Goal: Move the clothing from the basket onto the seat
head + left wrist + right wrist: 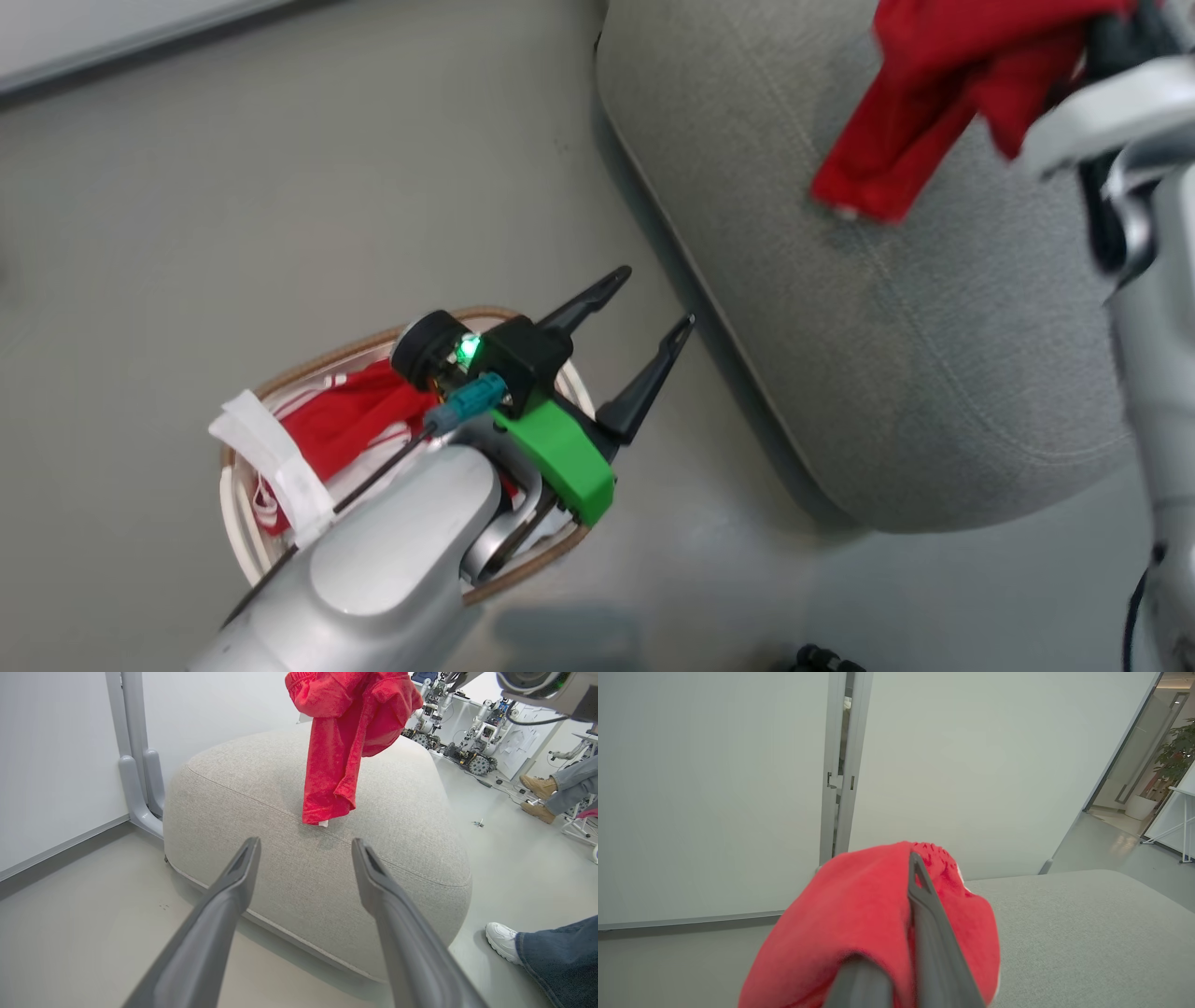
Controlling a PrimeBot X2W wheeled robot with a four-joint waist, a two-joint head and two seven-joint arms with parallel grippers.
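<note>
While the right arm is held high over the grey seat [934, 373], the right gripper [911, 872] pinches a red jersey [920, 93] in closed fingers, the cloth dangling toward the upholstery. The left gripper [655, 299], fingers spread wide and empty, extends above the basket [373, 338], where more red clothing [345, 420] lies.

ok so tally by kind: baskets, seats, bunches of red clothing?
Basket: 1
Seat: 1
Red clothing bunches: 2 (hanging bunch in the right gripper; basket bunch)
Total: 4
</note>
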